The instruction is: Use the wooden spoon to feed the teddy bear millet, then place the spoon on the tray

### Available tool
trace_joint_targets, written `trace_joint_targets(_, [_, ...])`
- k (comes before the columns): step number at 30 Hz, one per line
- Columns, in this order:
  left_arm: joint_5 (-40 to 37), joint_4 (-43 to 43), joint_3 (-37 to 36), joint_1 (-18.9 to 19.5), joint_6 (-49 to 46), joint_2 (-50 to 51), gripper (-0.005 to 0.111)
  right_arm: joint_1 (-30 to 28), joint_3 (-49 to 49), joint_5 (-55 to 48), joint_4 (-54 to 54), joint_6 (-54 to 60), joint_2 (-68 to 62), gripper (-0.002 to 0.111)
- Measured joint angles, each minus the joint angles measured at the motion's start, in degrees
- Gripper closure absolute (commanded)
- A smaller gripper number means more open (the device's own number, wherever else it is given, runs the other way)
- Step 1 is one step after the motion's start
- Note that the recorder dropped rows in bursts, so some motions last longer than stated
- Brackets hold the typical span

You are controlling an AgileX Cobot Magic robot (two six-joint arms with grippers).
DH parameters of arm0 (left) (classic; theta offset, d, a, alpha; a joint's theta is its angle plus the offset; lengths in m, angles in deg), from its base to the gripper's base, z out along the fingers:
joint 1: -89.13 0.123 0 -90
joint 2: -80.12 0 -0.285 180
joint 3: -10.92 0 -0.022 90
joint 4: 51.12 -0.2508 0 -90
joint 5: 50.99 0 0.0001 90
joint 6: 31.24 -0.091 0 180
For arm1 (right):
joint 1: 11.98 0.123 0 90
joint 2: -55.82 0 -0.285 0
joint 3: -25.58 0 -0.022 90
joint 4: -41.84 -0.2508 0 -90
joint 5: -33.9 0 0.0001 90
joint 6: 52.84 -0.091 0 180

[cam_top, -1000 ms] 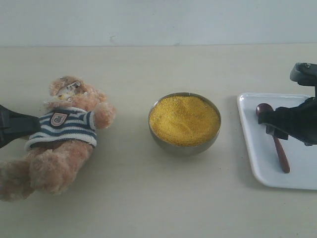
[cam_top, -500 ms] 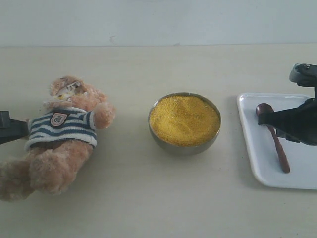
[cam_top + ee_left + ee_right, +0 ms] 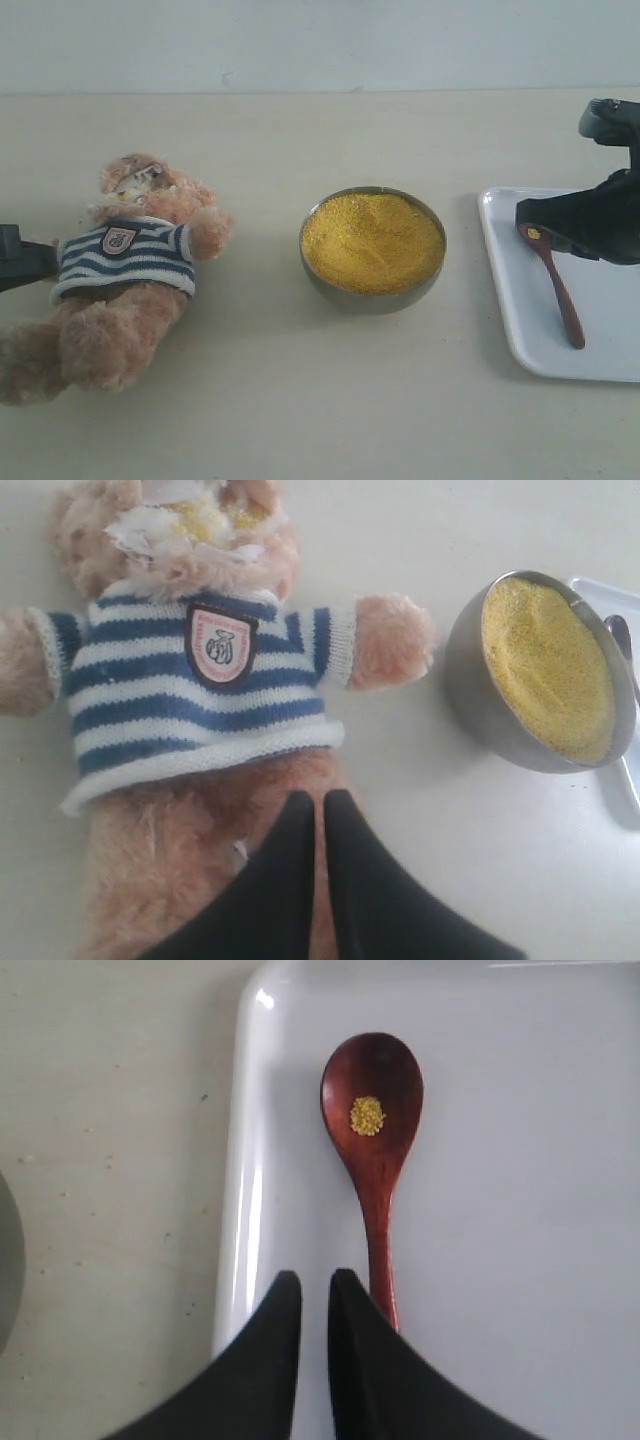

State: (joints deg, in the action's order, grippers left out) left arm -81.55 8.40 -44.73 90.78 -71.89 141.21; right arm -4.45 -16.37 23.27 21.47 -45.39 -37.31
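Observation:
The teddy bear lies on its back at the left, with yellow grains on its face. My left gripper is shut and empty over the bear's lower body, at the left edge in the exterior view. Millet fills the metal bowl in the middle. The wooden spoon lies flat on the white tray, a few grains in its bowl. My right gripper hovers over the tray, jaws nearly together with nothing between them. The spoon's handle runs beside one finger, outside the jaws.
The tray sits at the right edge of the pale tabletop, partly covered by my right arm. A wall runs along the back. The bowl stands between bear and tray.
Both grippers have shut. My left gripper stayed in place at the bear's side. My right gripper lifted a little, uncovering the spoon's bowl, and the spoon stays on the tray.

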Motion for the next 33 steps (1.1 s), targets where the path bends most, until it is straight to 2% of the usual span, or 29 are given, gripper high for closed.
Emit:
trace_joint_targets(8, [-0.21, -0.21, 0.00, 0.00, -0.51, -3.99, 0.103, 0.00, 0.00, -1.41, 0.00, 0.00, 0.52, 0.099])
trace_joint_targets(18, [-0.35, -0.76, 0.00, 0.00, -0.63, -11.01, 0.103, 0.00, 0.00, -1.64, 0.00, 0.00, 8.41, 0.099])
trace_joint_targets(33, [-0.47, -0.88, 0.00, 0.00, -0.90, -11.60, 0.103, 0.00, 0.00, -2.23, 0.00, 0.00, 12.94, 0.099])
